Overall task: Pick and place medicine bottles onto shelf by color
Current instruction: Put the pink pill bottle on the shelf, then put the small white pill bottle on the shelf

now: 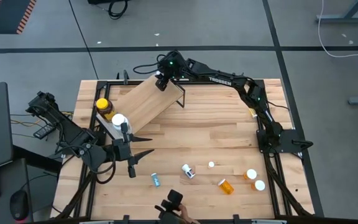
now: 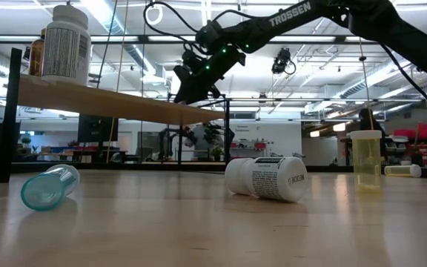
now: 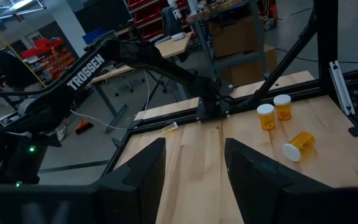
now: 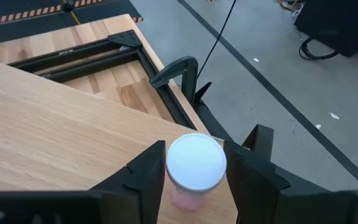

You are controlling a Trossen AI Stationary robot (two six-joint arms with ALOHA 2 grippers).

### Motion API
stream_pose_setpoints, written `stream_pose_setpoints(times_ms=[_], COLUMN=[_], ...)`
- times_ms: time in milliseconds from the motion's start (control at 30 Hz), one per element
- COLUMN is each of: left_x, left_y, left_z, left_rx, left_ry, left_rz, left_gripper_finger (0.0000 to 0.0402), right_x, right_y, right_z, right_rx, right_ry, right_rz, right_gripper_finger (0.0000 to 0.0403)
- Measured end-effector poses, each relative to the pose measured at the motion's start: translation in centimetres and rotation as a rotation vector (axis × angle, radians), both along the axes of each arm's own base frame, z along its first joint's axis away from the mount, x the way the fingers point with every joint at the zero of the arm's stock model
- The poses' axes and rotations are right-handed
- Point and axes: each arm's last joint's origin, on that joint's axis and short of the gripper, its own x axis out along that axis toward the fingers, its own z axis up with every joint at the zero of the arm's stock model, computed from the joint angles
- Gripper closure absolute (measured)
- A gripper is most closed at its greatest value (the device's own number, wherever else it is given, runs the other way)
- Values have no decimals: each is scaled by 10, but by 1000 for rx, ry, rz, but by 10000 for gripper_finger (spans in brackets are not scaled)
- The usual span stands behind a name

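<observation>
The shelf (image 1: 143, 102) is a plywood board on a black frame, slanting across the far left of the table. An amber jar with a yellow lid (image 1: 104, 106) and a white-capped bottle (image 1: 119, 119) stand at its left end. At its far right corner stands a pinkish bottle with a white cap (image 4: 196, 163). My right gripper (image 4: 197, 171) is open around it, one finger on each side. My left gripper (image 1: 143, 148) hangs open off the shelf's near left end with nothing between its fingers (image 3: 142, 180). More medicine bottles lie on the near right of the table. My right gripper comes at the pinkish bottle slanting down from the right, with its fingers (image 4: 148, 177) close against both sides of the white cap (image 4: 174, 163). I cannot tell whether they touch it. The bottle stands upright on the shelf board (image 4: 55, 124).
On the tabletop lie a teal vial (image 1: 156, 180), a white bottle (image 1: 188, 171) and an orange vial (image 1: 226, 185); a tiny yellowish clear vial with a white cap stands by them; two orange vials (image 1: 250, 175) (image 1: 260, 185) stand near the right frame. A dark device (image 1: 173, 204) sits at the near edge.
</observation>
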Motion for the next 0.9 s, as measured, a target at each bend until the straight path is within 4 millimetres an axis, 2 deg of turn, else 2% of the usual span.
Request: stream_pose_setpoints(times_ms=[700, 900], left_x=[0, 0], left_y=[0, 0], left_z=[0, 0], left_rx=[1, 1], left_ry=[1, 1], left_rz=[0, 0], left_gripper_finger=[229, 229], right_x=[1, -6], right_y=[-1, 3], right_z=[4, 24], right_rx=[-32, -69], right_ry=[-29, -46], right_rz=[8, 2], right_gripper_finger=[151, 135])
